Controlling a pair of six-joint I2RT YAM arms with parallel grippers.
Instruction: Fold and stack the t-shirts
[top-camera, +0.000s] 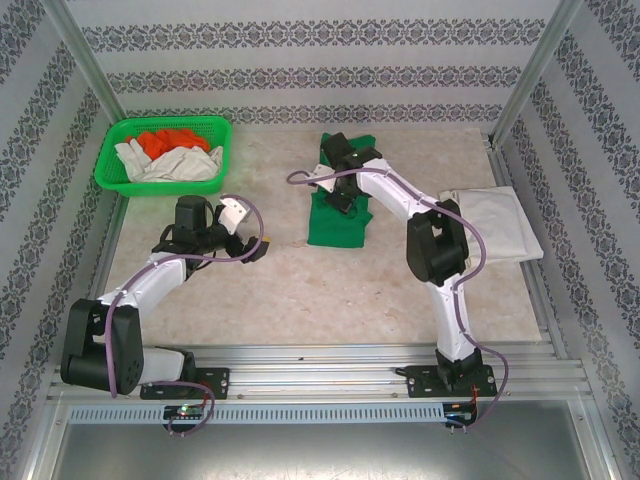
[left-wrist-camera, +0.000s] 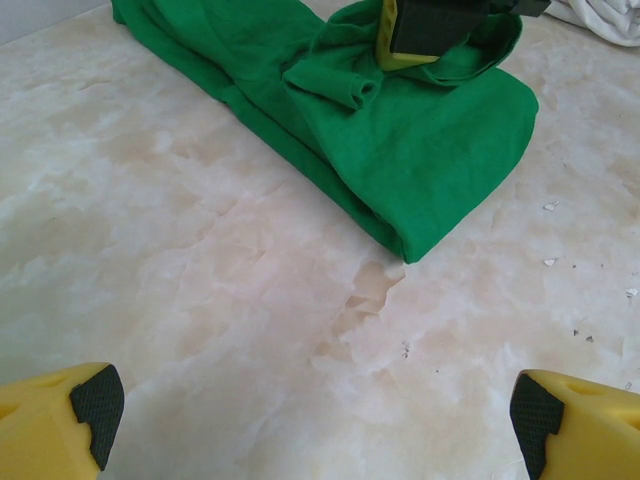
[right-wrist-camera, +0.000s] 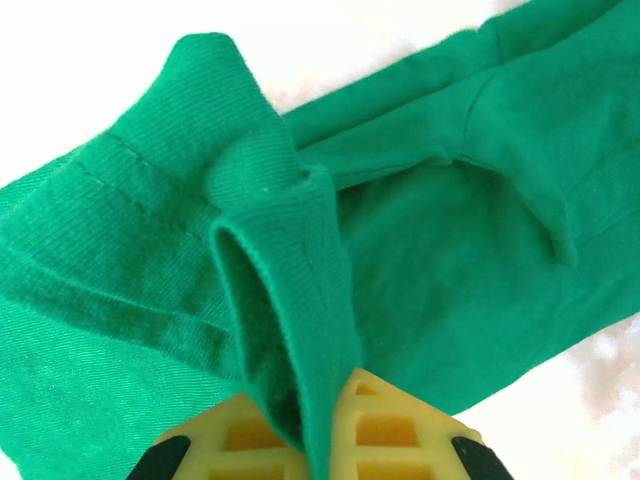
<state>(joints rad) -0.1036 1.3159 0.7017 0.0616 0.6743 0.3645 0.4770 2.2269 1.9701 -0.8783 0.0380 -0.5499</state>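
Cloth of the one green t-shirt (top-camera: 333, 228) is clamped in my right gripper (right-wrist-camera: 318, 445); it lies mid-table, long axis near to far. My left gripper (left-wrist-camera: 310, 410) gapes wide at its left. One orange t-shirt (top-camera: 165, 139) and one off-white t-shirt (top-camera: 185, 166) sit in the far-left basket (top-camera: 216, 125); a second off-white t-shirt (top-camera: 497, 225) lies right

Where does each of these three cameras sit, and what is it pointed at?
Top: fixed high behind the arms, looking down at the table; both arms show.
Left wrist: low, facing the green t-shirt; open left gripper at the bottom.
Right wrist: close above that shirt, right gripper shut on it.
Shared: the green t-shirt.
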